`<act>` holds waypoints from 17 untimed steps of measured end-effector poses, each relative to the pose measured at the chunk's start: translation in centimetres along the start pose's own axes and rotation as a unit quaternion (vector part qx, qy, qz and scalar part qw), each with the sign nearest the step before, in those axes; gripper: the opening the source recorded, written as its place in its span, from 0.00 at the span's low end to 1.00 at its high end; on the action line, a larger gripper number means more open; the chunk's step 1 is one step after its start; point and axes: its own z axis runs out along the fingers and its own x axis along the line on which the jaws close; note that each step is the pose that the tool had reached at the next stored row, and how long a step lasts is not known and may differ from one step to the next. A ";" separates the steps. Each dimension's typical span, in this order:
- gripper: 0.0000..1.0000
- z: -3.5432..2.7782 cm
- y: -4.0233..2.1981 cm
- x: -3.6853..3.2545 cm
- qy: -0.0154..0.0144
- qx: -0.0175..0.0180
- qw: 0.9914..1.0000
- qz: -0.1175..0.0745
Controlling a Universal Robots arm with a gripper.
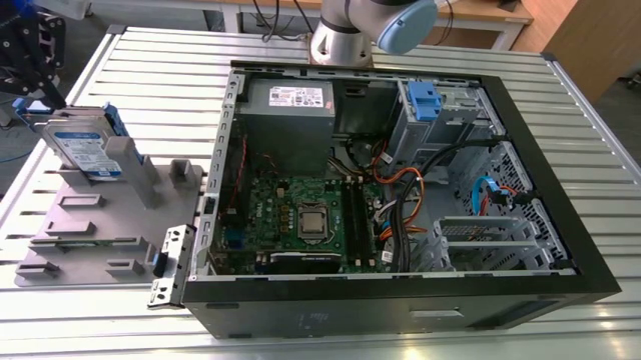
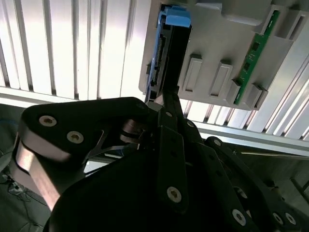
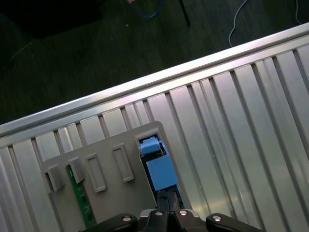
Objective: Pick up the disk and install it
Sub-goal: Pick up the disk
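Note:
The disk (image 1: 85, 150) stands on edge in a slot of the grey holder plate (image 1: 110, 225) at the exterior view's left; it is silver with a blue-and-white label and blue rails. My gripper (image 1: 40, 90) hangs just above and behind its upper end. In the second wrist view the disk (image 2: 169, 53) shows edge-on with its blue handle at the far end, and the gripper (image 2: 166, 104) reaches its near end. In the first wrist view the gripper (image 3: 166, 200) sits right at the blue carrier of the disk (image 3: 159, 169).
An open computer case (image 1: 561, 187) lies at the exterior view's right, holding a grey power-supply box (image 1: 290, 105) and a metal cage with a blue latch (image 1: 425, 105). A green memory stick (image 2: 253, 58) stands in the holder plate. The slatted metal table (image 3: 231, 111) ends at a rail.

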 end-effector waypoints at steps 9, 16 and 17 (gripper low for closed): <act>0.11 0.19 -0.09 -0.03 0.002 -0.002 0.998 -0.058; 0.11 0.26 -0.23 -0.07 0.003 -0.003 0.995 -0.098; 0.11 0.26 -0.27 -0.08 0.003 -0.003 0.995 -0.101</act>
